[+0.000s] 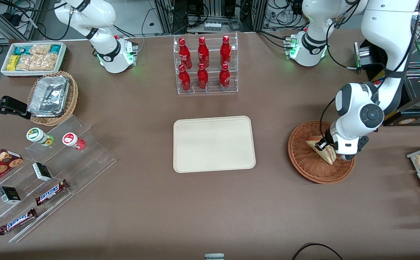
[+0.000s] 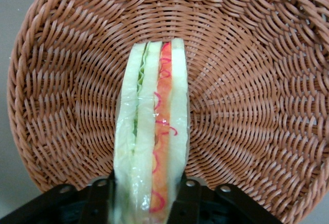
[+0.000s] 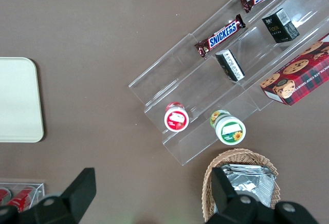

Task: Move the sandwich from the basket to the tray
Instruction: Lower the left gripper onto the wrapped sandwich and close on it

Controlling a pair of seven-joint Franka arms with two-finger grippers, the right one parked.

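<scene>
Gripping the sandwich (image 2: 152, 131) edge-up inside the wicker basket (image 1: 305, 159), the left gripper (image 1: 326, 147) has its jaws clenched across the bread faces, wedge running lengthwise away from them, while the bare tray (image 1: 213, 143) waits toward the parked arm's end.

My claw (image 1: 326, 147) down in the basket (image 1: 304, 159), fingers either side of the sandwich (image 2: 151, 147), basket rim low all round it, bare brown surface (image 1: 271, 144) between basket and tray (image 1: 213, 143), bottle rack (image 1: 205, 65) farther from the front camera, well apart.
</scene>
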